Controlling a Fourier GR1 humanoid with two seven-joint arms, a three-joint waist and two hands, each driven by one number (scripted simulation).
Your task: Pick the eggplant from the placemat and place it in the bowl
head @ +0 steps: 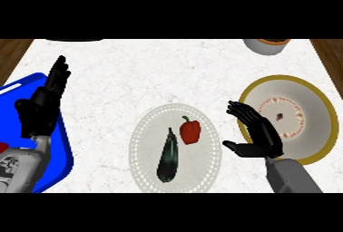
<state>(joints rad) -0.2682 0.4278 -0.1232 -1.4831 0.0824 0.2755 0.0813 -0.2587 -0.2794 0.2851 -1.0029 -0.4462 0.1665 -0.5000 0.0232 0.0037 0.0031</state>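
A dark purple eggplant lies lengthwise on a round pale placemat at the counter's middle, with a red bell pepper just to its upper right. My right hand is open, fingers straight, just right of the placemat and clear of the eggplant. Right of that hand sits the bowl, grey with a gold rim and a red dotted pattern inside. My left hand rests open at the left edge, fingers up.
A blue tray lies under my left forearm at the left edge. A small cup-like container stands at the back right. Wooden surfaces border the white counter at both upper corners.
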